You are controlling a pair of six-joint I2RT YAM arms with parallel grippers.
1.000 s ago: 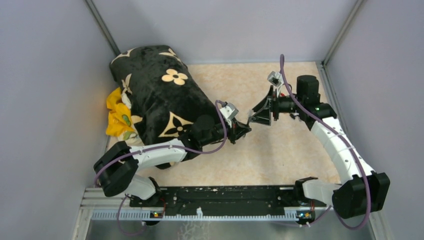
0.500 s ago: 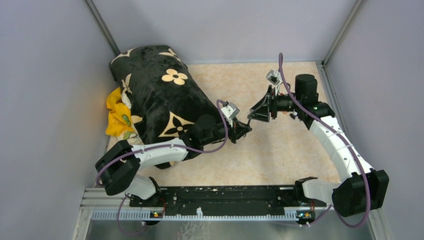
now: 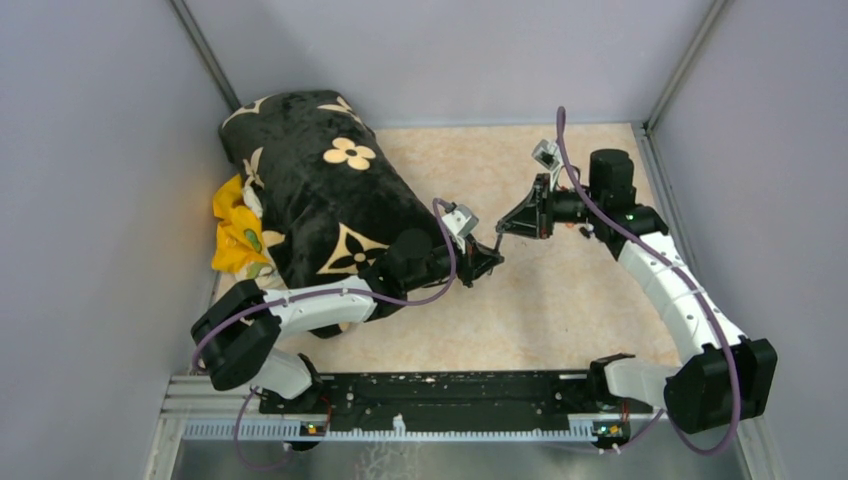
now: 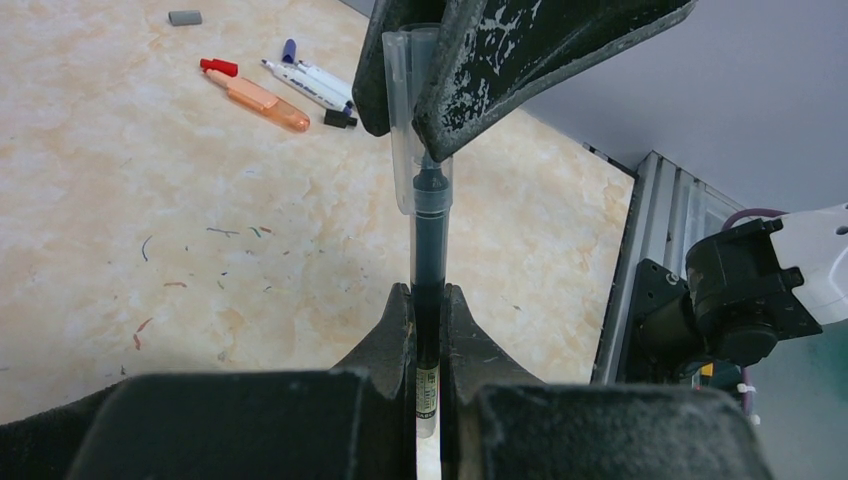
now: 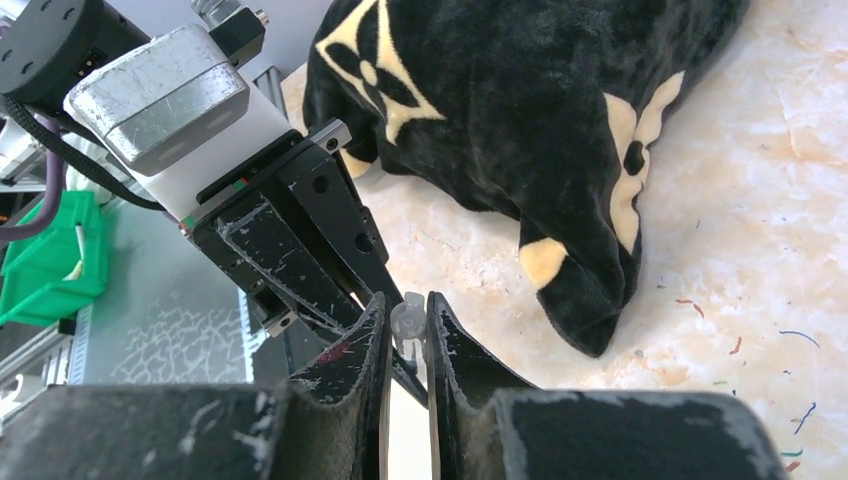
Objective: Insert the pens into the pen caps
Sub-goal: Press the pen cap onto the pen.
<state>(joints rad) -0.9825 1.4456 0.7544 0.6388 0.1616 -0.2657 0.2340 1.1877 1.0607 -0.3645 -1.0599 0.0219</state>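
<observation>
My left gripper (image 4: 427, 302) is shut on a thin dark pen (image 4: 428, 250), which points away from it above the table. The pen's tip sits inside a clear pen cap (image 4: 402, 110). My right gripper (image 5: 408, 312) is closed on that clear cap (image 5: 407, 322) from the opposite side. In the top view both grippers meet mid-table, left gripper (image 3: 489, 253) facing right gripper (image 3: 505, 229). On the table lie an orange marker (image 4: 265, 97) with a red cap (image 4: 218, 67), two white markers (image 4: 305, 85), a purple cap (image 4: 289, 50), a black cap (image 4: 340, 119) and a grey cap (image 4: 185, 17).
A black plush bag with cream flower patterns (image 3: 320, 190) lies at the left, over a yellow cloth (image 3: 235, 235). Grey walls enclose the table. A green bin (image 5: 50, 250) stands off the table's near edge, beside the aluminium rail (image 4: 650, 250).
The right gripper's jaws have narrowed from wide apart to closed on the clear cap. The left arm holds the pen in the same place.
</observation>
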